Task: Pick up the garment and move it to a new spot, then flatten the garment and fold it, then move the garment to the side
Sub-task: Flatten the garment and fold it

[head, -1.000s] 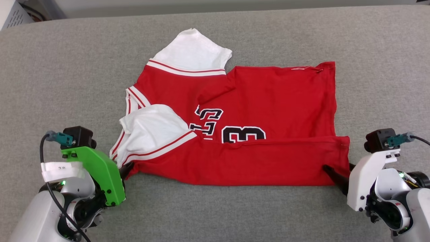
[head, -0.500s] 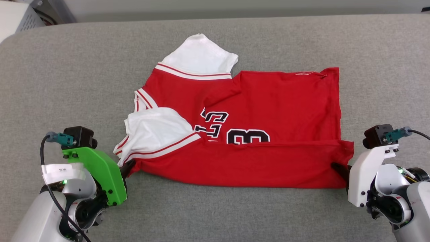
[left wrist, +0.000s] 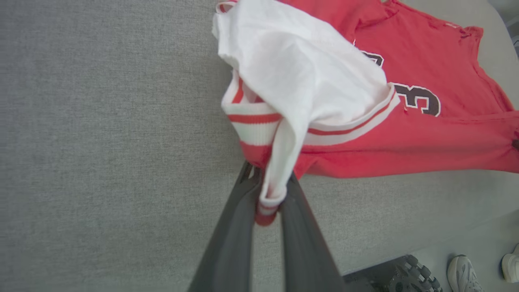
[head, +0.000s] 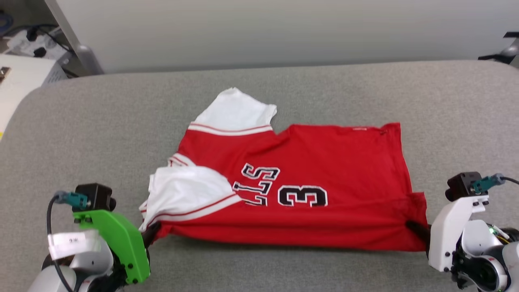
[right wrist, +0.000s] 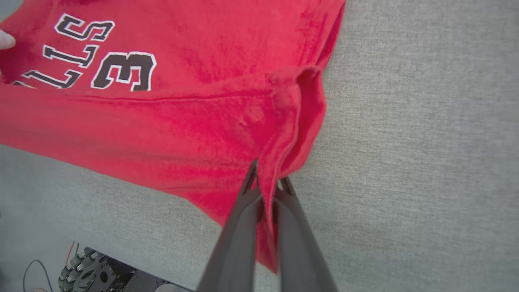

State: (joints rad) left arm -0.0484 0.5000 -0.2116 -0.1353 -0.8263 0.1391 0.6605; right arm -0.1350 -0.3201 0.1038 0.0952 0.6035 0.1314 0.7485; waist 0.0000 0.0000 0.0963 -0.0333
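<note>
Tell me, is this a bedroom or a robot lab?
Likely a robot lab or workroom: a grey padded table, a tangle of cables by the wall, and a roller wheel below it.

Grey fabric-covered table [head: 97, 134], pale wall [head: 259, 28] behind, white box [head: 22, 79] and cables [head: 18, 29] at far left.

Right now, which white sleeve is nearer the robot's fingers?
The crumpled sleeve folded onto the red shirt, beside the left fingers; the other sleeve lies flat on the far side.

Sleeve [head: 190, 194] hides part of the garment [head: 344, 162] lettering; label [head: 73, 240] unreadable.
</note>
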